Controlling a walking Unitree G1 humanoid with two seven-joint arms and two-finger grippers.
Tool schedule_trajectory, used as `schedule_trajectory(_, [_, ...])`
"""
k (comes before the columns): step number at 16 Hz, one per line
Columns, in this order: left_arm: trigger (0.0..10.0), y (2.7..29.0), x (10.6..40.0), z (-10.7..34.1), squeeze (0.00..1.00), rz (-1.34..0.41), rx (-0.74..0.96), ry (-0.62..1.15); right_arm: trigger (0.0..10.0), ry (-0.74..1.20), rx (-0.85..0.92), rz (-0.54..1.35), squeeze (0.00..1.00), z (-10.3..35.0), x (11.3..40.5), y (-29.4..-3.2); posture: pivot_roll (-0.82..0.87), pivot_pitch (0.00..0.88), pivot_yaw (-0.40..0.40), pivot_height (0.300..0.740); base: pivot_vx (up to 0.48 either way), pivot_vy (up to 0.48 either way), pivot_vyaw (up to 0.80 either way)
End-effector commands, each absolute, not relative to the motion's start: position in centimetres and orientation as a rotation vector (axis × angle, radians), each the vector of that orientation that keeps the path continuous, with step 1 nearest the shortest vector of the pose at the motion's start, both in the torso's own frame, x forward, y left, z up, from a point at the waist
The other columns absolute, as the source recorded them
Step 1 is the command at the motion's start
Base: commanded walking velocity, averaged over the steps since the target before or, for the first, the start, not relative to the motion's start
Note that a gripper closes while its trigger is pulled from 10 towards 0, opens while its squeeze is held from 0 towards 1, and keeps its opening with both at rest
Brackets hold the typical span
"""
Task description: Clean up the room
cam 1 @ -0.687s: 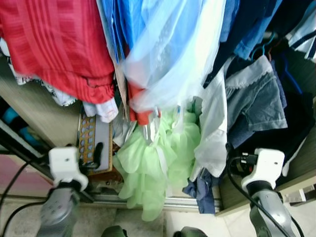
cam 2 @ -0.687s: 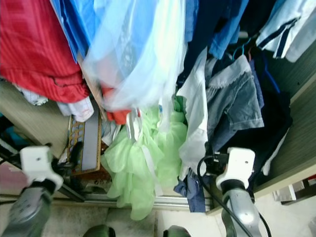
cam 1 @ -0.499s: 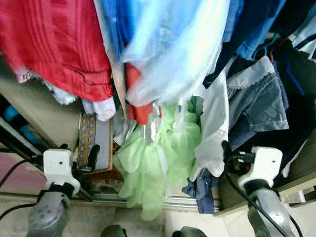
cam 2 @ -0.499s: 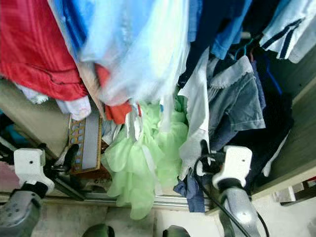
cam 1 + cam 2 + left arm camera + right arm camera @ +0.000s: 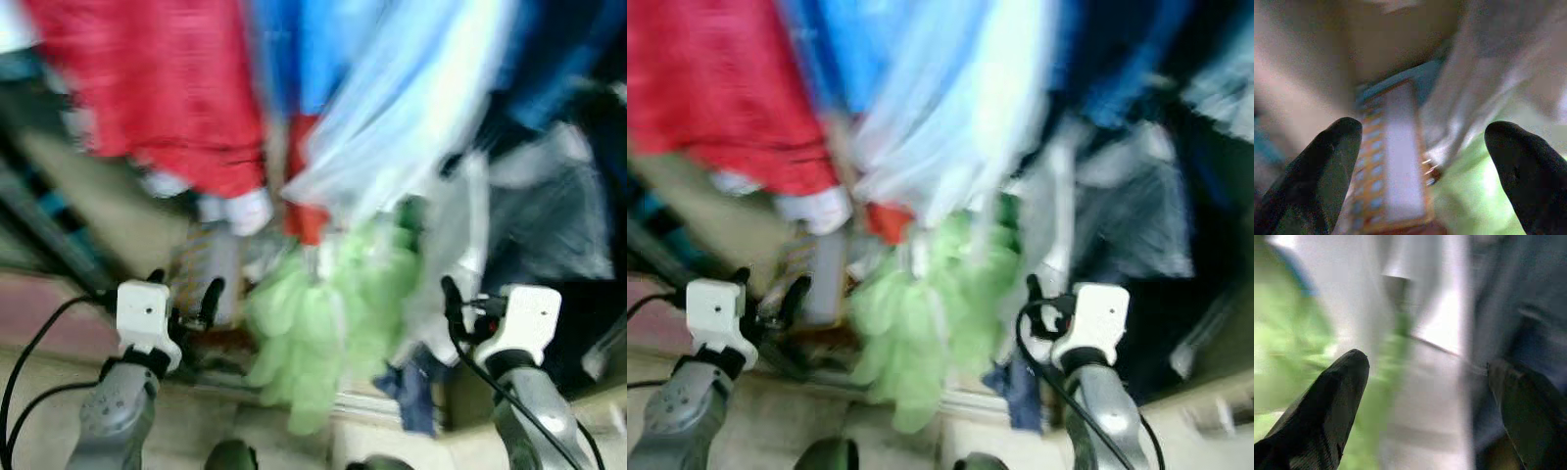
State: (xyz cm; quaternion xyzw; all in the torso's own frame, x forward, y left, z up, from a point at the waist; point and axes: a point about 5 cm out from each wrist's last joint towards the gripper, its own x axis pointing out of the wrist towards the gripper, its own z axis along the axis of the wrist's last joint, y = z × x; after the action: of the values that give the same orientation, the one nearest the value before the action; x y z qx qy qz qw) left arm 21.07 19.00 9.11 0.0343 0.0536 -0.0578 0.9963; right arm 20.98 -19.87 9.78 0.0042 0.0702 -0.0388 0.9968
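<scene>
Both pincers gape wide and empty before blurred hanging clothes (image 5: 323, 108). The left pincer (image 5: 1422, 147) faces a patterned box (image 5: 1391, 161); the right pincer (image 5: 1425, 377) faces white cloth (image 5: 1420, 333).

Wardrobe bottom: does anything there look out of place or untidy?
Yes. A light green garment sags in a bunched heap below the hanging clothes and spills over the wardrobe's bottom rail, and a dark blue cloth droops over it too. The head views are blurred.

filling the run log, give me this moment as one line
scene: blurred wardrobe, hanging clothes | left gripper: open, facing patterned board | right gripper: open, facing white garment | green dress: between arms
</scene>
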Motion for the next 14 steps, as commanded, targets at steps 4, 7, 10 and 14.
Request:
schedule_trajectory(4, [10.0, 17.6, 21.5, 8.9, 0.00, -0.178, 0.087, 0.116, 10.0, 0.132, -0.015, -0.046, 0.00, 10.1, 21.6, -19.6, -0.02, 0.086, -0.035, 0.740, 0.000, 0.000, 0.80])
schedule_trajectory(7, [10.0, 15.8, 21.8, 8.8, 0.00, -0.240, 0.065, 0.126, 10.0, 0.142, -0.004, -0.035, 0.00, 9.8, 21.8, -19.2, -0.02, 0.095, -0.050, 0.740, 0.000, 0.000, 0.80])
schedule_trajectory(10, [10.0, 16.3, 22.1, 8.8, 0.00, -0.197, 0.089, 0.130, 10.0, 0.148, -0.001, -0.044, 0.00, 9.7, 21.7, -19.2, -0.03, 0.113, -0.032, 0.740, 0.000, 0.000, 0.80])
schedule_trajectory(14, [10.0, 16.7, 21.7, 8.6, 0.00, -0.117, 0.085, 0.134, 10.0, 0.134, 0.007, -0.052, 0.00, 9.7, 22.5, -19.4, -0.01, 0.111, -0.030, 0.740, 0.000, 0.000, 0.80])
